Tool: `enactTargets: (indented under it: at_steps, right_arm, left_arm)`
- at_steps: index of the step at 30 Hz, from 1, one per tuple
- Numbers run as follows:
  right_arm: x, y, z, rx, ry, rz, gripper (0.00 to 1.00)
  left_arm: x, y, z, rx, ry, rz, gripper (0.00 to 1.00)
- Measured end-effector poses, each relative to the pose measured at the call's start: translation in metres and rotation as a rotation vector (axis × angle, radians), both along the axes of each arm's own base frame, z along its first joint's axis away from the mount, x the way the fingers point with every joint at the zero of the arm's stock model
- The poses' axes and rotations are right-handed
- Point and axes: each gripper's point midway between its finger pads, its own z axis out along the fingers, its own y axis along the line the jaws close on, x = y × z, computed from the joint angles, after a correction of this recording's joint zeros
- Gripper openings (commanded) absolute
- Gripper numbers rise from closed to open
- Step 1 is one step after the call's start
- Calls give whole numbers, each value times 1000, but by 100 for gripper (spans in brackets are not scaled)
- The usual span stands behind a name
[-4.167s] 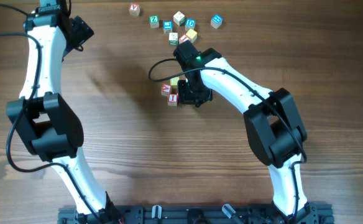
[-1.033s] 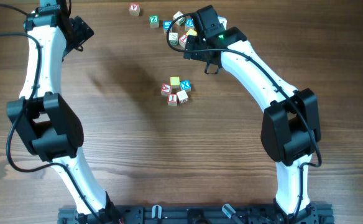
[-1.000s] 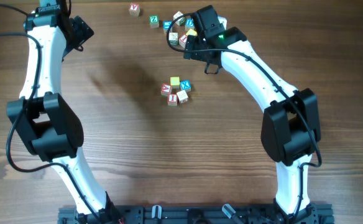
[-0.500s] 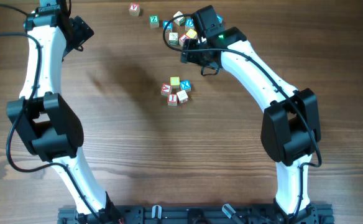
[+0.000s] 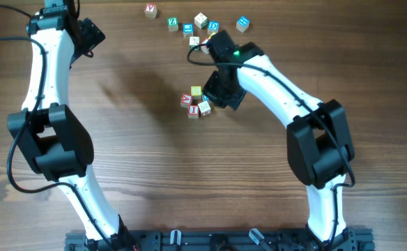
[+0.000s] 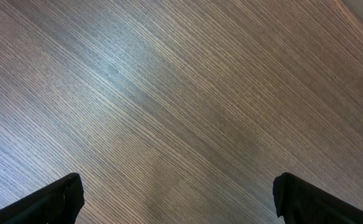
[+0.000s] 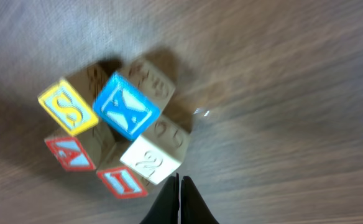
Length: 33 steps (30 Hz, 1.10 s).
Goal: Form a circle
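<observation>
Five cubes bunched mid-table; the ring looks near done to me.
My left claw (image 6: 181, 202) hangs wide over bare wood at the table's 10 o'clock. The circle (image 5: 196, 102) reads yellow S (image 7: 68, 111), red A (image 7: 69, 154), red I (image 7: 121, 182), blue X (image 7: 127, 112), whitish 2 (image 7: 145, 160), all touching. My right claw (image 7: 177, 202), pinched shut and empty, sits beside it at 3 o'clock. Perhaps only tidying remains.
</observation>
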Motion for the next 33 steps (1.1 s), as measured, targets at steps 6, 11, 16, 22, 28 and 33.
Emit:
enactTargets:
  at_steps: [6, 11, 16, 22, 28, 33]
  right_arm:
    - [-12, 12, -5, -8, 30, -63, 36]
    - [-9, 12, -5, -12, 22, -96, 67]
    - [-4, 15, -4, -8, 5, -137, 76]
    - [-6, 20, -5, -40, -22, -155, 78]
    - [-9, 17, -12, -81, -33, -193, 77]
    - [-11, 15, -24, -84, -34, -217, 78]
  left_arm:
    - [0, 0, 0, 0, 0, 0, 100]
    - [0, 0, 0, 0, 0, 0, 100]
    - [0, 0, 0, 0, 0, 0, 100]
    - [0, 0, 0, 0, 0, 0, 100]
    - [0, 0, 0, 0, 0, 0, 100]
    - [0, 0, 0, 0, 0, 0, 100]
